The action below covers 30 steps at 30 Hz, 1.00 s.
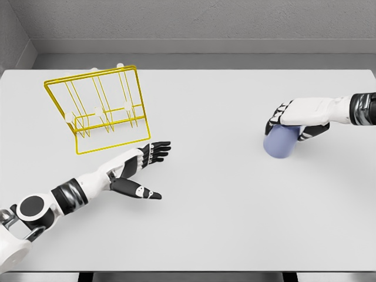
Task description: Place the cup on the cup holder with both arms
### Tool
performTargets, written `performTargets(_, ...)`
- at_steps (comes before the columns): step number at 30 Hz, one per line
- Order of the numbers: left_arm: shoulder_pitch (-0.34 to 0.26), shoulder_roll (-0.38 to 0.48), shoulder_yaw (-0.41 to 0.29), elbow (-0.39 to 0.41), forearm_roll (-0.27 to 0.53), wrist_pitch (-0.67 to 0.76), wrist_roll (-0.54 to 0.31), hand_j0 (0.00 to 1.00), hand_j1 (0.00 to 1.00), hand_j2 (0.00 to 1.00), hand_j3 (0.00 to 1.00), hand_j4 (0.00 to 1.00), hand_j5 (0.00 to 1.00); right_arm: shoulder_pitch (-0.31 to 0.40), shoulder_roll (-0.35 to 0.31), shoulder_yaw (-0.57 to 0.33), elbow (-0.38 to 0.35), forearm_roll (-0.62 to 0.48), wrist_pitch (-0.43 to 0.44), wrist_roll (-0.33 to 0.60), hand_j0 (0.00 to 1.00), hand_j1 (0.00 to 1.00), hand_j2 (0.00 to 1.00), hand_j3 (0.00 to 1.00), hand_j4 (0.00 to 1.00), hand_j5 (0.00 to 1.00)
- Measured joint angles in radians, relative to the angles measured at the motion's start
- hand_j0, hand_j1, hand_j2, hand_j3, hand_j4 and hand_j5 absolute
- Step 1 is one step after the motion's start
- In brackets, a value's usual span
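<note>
seen from the head view, a white table [211,235] is spread across the frame, backed by grey walls [194,23]. at the far left of the table a yellow wire cup holder [100,108] is set, its frame tilted and fitted with small white pegs. the left arm is brought in from the lower left corner, and the left hand [138,167] is held flat just in front of the holder's near right corner, not touching it; its black fingers [158,150] are stretched out straight and slightly fanned, the thumb [141,190] splayed aside toward the near edge, and nothing is held. on the right side of the table, well apart from the holder, a pale blue cup [281,142] is seen, roughly upright. the right arm is brought in from the right edge, and the right hand [296,117] is laid over the cup's upper part, its fingers curled around the cup's body in a grasp. whether the cup touches the table cannot be told.
</note>
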Motion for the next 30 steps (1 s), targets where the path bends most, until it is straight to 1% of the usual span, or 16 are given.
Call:
performTargets(1, -0.002, 0.000, 0.000, 0.001, 0.000, 0.000, 0.000, 1.00, 1.00, 1.00, 1.00, 1.00, 1.00, 0.000, 0.000, 0.000, 0.000, 0.002, -0.001, -0.001, 0.54, 0.54, 0.54, 0.54, 0.54, 0.54)
performTargets(3, -0.003, -0.001, -0.001, 0.005, 0.000, 0.000, 0.000, 1.00, 1.00, 1.00, 1.00, 1.00, 1.00, -0.002, 0.002, 0.002, 0.000, 0.000, -0.001, -0.003, 0.54, 0.54, 0.54, 0.54, 0.54, 0.54)
performTargets(10, -0.005, -0.001, -0.006, 0.009, -0.003, -0.002, 0.000, 1.00, 1.00, 1.00, 1.00, 1.00, 1.00, -0.008, 0.000, -0.007, -0.002, -0.006, -0.001, -0.005, 0.46, 0.46, 0.46, 0.46, 0.46, 0.46)
performTargets(17, -0.005, -0.002, -0.006, 0.009, -0.003, -0.003, 0.000, 1.00, 1.00, 1.00, 1.00, 1.00, 1.00, -0.014, -0.009, -0.032, -0.022, -0.009, -0.002, -0.007, 0.46, 0.46, 0.46, 0.46, 0.46, 0.46)
performTargets(21, -0.006, -0.003, -0.006, 0.009, -0.002, -0.003, 0.000, 1.00, 1.00, 1.00, 1.00, 1.00, 1.00, -0.012, -0.041, -0.055, -0.090, -0.008, -0.002, -0.007, 0.46, 0.46, 0.46, 0.46, 0.46, 0.46)
performTargets(25, -0.006, -0.002, -0.006, 0.009, -0.002, -0.003, 0.000, 1.00, 1.00, 1.00, 1.00, 1.00, 1.00, -0.012, -0.072, -0.063, -0.194, -0.005, -0.002, -0.007, 0.46, 0.46, 0.46, 0.46, 0.46, 0.46)
performTargets(29, -0.006, -0.004, -0.006, 0.013, -0.001, -0.003, 0.001, 1.00, 1.00, 1.00, 1.00, 1.00, 1.00, -0.012, -0.082, -0.064, -0.290, 0.000, -0.003, -0.007, 0.46, 0.46, 0.46, 0.46, 0.46, 0.46)
performTargets(30, -0.014, -0.008, -0.006, 0.017, 0.000, -0.003, 0.002, 1.00, 1.00, 1.00, 1.00, 1.00, 1.00, -0.012, -0.083, -0.064, -0.310, 0.000, -0.003, -0.007, 0.46, 0.46, 0.46, 0.46, 0.46, 0.46)
